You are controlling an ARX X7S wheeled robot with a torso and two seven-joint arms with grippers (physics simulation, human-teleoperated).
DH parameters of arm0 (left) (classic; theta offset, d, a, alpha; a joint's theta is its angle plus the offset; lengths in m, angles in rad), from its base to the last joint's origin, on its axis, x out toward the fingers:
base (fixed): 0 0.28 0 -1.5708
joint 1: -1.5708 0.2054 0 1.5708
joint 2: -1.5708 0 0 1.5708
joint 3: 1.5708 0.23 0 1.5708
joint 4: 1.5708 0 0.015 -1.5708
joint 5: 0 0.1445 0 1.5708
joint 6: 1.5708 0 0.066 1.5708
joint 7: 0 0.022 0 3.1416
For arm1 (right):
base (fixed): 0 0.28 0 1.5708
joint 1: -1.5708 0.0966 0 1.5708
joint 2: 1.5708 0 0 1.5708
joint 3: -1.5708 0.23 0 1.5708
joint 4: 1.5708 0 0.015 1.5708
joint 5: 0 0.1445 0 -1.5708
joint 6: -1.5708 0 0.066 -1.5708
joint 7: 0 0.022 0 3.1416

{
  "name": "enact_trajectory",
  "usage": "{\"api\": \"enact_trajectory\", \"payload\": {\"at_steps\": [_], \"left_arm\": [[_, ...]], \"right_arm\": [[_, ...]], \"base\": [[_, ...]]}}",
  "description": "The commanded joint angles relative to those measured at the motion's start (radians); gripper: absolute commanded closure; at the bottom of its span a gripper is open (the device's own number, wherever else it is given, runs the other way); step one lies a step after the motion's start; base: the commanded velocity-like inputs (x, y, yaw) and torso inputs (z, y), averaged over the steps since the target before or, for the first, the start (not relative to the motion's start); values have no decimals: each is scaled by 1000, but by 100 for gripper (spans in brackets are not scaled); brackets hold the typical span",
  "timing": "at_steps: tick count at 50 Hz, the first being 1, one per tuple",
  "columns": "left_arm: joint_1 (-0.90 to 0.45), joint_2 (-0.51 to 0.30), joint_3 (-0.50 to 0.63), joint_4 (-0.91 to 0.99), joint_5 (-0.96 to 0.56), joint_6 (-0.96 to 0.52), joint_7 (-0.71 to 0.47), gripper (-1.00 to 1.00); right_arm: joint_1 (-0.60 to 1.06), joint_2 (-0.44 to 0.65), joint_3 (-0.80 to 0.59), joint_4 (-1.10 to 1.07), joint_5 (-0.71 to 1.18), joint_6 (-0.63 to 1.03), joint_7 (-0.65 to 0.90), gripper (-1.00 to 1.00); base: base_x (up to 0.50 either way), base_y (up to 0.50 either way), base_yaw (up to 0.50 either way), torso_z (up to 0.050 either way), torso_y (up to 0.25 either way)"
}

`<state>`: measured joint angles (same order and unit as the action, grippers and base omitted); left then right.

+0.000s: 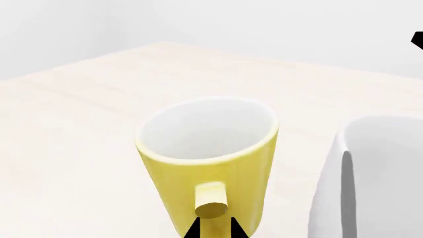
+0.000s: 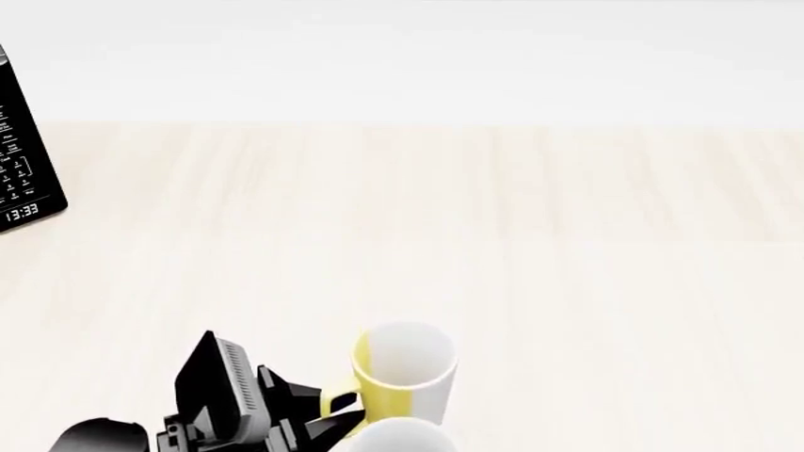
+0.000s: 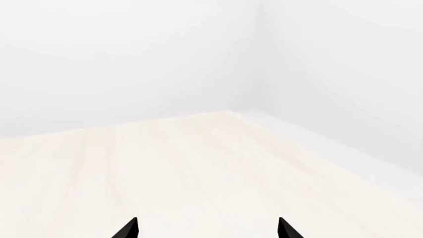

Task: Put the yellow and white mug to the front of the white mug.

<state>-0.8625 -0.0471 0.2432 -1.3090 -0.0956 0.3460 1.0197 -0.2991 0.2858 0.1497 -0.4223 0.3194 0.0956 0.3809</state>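
The yellow and white mug stands near the table's front edge, its yellow handle pointing at my left gripper. In the left wrist view the mug shows its yellow side. The handle sits between the gripper's two black fingertips, which close on it from both sides. The white mug is just in front of the yellow one, cut off by the frame edge. It also shows in the left wrist view, beside the yellow mug. My right gripper is open and empty over bare table.
A black basket with slotted sides stands at the far left of the light wooden table. A white wall runs behind the table. A small black shape shows at the left wrist view's edge.
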Motion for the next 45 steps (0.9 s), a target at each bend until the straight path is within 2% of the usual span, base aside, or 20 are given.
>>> {"api": "enact_trajectory", "payload": {"at_steps": [1, 41, 42, 45], "left_arm": [[5, 8, -78, 1, 44, -3, 4, 100], [29, 10, -84, 0, 92, 11, -47, 100], [28, 9, -83, 0, 95, 10, -57, -100], [25, 8, -88, 0, 86, 2, -41, -100]], "right_arm": [[-1, 4, -3, -1, 0, -2, 3, -100], [-7, 15, -11, -7, 8, -7, 15, -100], [-7, 15, -11, -9, 8, -6, 16, -100], [-6, 16, -13, -5, 8, -7, 16, -100]], "base": [[0, 0, 0, 0, 0], [0, 0, 0, 0, 0], [0, 0, 0, 0, 0], [0, 0, 0, 0, 0]]}}
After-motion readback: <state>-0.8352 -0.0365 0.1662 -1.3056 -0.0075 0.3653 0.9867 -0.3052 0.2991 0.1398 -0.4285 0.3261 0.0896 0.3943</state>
